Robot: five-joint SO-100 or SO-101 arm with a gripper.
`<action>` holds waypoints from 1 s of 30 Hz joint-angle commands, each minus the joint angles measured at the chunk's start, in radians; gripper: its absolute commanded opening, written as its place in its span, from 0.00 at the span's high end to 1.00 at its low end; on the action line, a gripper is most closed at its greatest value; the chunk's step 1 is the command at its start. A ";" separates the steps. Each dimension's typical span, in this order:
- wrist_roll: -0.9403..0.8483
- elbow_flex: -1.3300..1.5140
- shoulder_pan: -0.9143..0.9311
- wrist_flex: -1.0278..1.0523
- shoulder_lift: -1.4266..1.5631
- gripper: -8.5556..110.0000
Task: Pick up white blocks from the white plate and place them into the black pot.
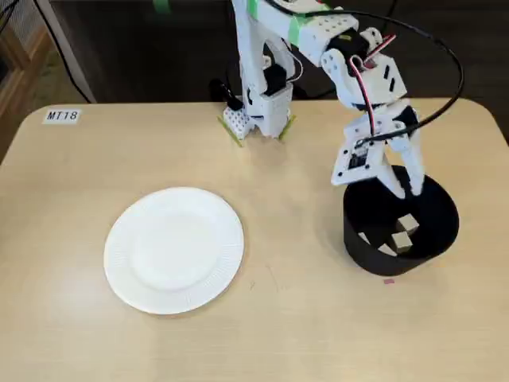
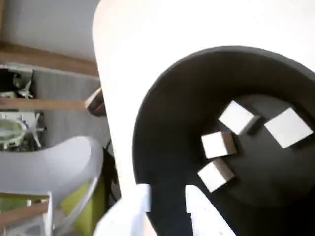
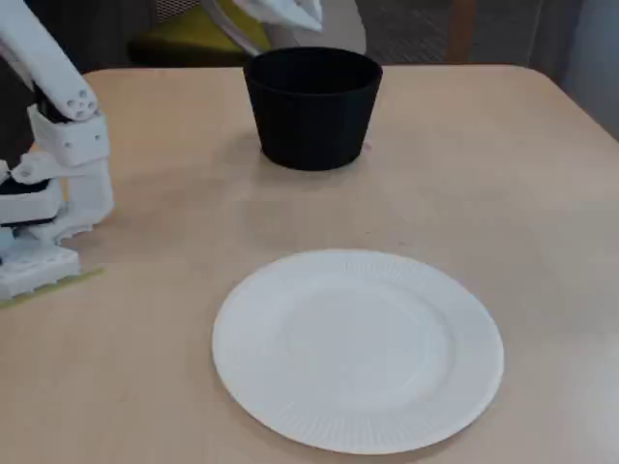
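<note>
plate [image 1: 174,248] bare, no blocks left on it | four blocks [image 2: 218,144] in pot [image 1: 358,239] | my gripper [image 1: 403,189] over pot, fingers apart, holding nothing | looks finished

White blocks [image 2: 219,144] inside black pot [image 2: 167,113]

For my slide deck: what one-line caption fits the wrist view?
Wrist view: four white blocks lie in the black pot beneath the empty open hand.
</note>
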 commanded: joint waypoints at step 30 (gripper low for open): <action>0.347 0.933 0.495 0.276 1.203 0.95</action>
